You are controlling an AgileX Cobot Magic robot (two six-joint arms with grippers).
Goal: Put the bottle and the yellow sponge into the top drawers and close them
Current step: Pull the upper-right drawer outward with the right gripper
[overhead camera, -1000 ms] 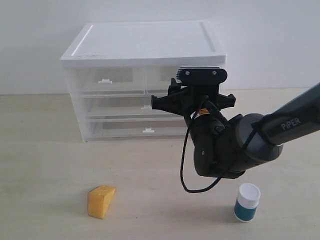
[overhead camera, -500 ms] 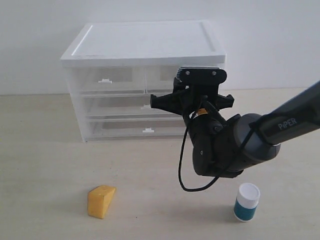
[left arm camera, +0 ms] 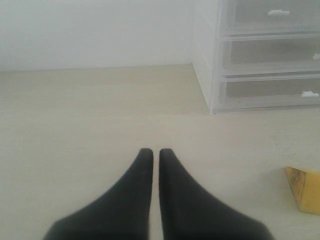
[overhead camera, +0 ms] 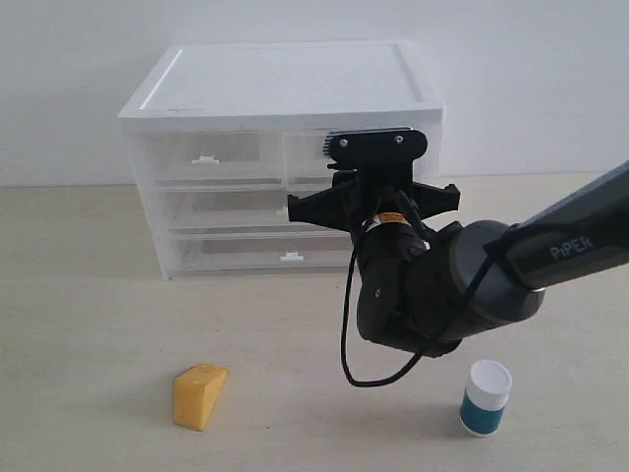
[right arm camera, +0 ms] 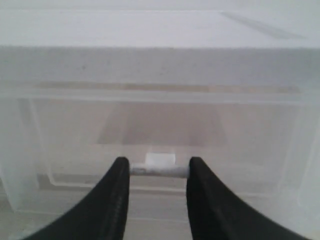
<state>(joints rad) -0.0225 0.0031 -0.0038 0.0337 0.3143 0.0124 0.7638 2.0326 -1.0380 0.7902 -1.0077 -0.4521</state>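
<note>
The white-topped cabinet (overhead camera: 285,84) holds the top drawers, left (overhead camera: 206,157) and right (overhead camera: 307,155). My right gripper (right arm camera: 159,162) is shut on the right top drawer's small white handle (right arm camera: 160,171), with a finger touching each end. In the exterior view the right wrist (overhead camera: 378,187) hides that handle. The yellow sponge (overhead camera: 200,395) lies on the table at front left and also shows at the edge of the left wrist view as a sponge corner (left arm camera: 305,189). The bottle (overhead camera: 486,397) stands upright at front right. My left gripper (left arm camera: 151,151) is shut and empty, well above the table.
Two full-width clear drawers (overhead camera: 246,251) sit below the top pair. The right arm's black body (overhead camera: 442,285) and its hanging cable (overhead camera: 354,334) fill the space between cabinet and bottle. A white wall stands behind the cabinet.
The right gripper's fingers have closed in onto the drawer handle. The right wrist has shifted a little to the left and up in the exterior view. Sponge and bottle have not moved.
</note>
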